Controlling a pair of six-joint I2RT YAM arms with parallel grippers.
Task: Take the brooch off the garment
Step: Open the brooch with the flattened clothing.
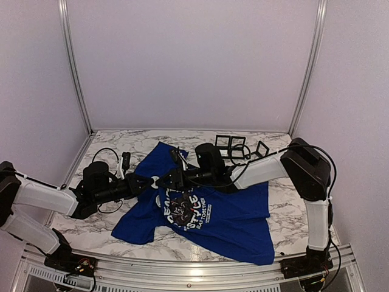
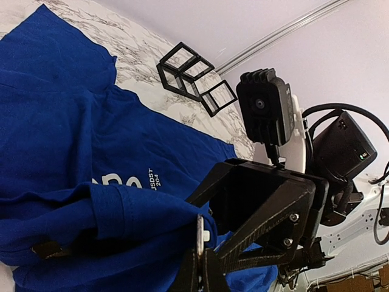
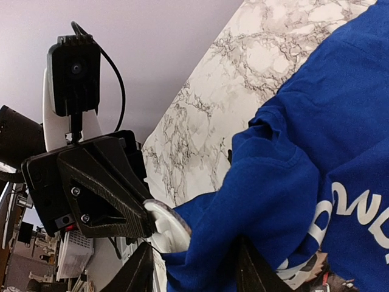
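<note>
Pretty sure the brooch is that small white disc. It's pinched edge-on in the left jaws, which are closed on it, up at the collar end of the blue T-shirt. The right jaws stand apart around a bunched fold just beside it, so the left arm is nearer. Count: one shirt, one brooch, and three black frames at the back of the worktop.

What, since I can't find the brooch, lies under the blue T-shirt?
Marble table shows around the T-shirt; beneath, fabric hides everything. A white disc peeks from the pinched fold at the left gripper; whether it's the brooch is unclear.
</note>
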